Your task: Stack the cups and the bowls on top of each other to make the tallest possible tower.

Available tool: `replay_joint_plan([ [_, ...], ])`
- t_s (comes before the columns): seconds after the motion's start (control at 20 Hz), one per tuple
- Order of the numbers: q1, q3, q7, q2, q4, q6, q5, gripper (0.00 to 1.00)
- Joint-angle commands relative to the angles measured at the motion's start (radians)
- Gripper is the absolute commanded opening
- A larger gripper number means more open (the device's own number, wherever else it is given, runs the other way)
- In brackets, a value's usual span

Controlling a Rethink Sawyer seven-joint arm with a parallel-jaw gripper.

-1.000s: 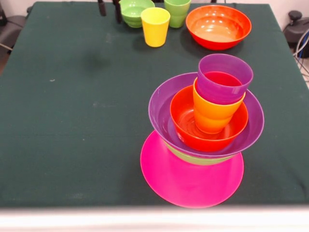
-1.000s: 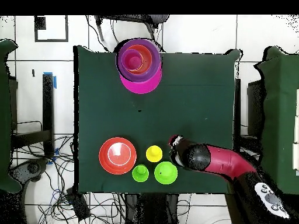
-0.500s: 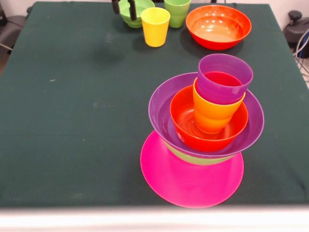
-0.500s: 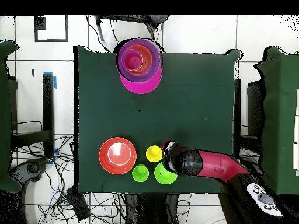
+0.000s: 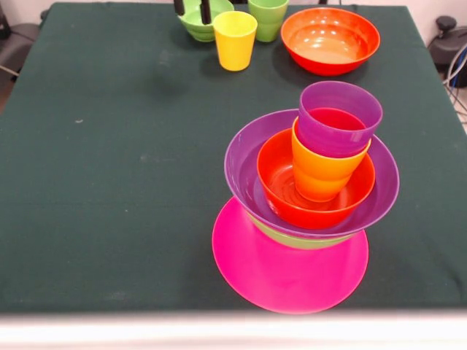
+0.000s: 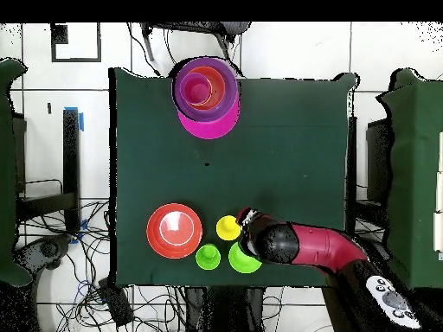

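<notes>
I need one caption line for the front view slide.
End effector at the small green bowl; the tower stands apart.

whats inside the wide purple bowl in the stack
An orange-red bowl sits in the wide purple bowl; an orange cup stands in it, with a purple cup nested on top. Beneath, a light green bowl shows only its edge.

Claw (image 5: pixel 191 7) tips are well above the green bowl's (image 5: pixel 198 23) rim.

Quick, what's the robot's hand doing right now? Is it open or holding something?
Gripper: open, holding nothing; its two fingers are apart, held high near the small green bowl at the table's far edge.
</notes>
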Motion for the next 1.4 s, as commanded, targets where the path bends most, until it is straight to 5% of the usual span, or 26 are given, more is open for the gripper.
replay_joint_plan([
  [0.05,-0.006,0.085,-0.052,-0.042,0.101,0.007,-0.038,1.0],
  [1.4,0.005,-0.072,0.015,0.093,0.128,-0.183,-0.244,1.0],
])
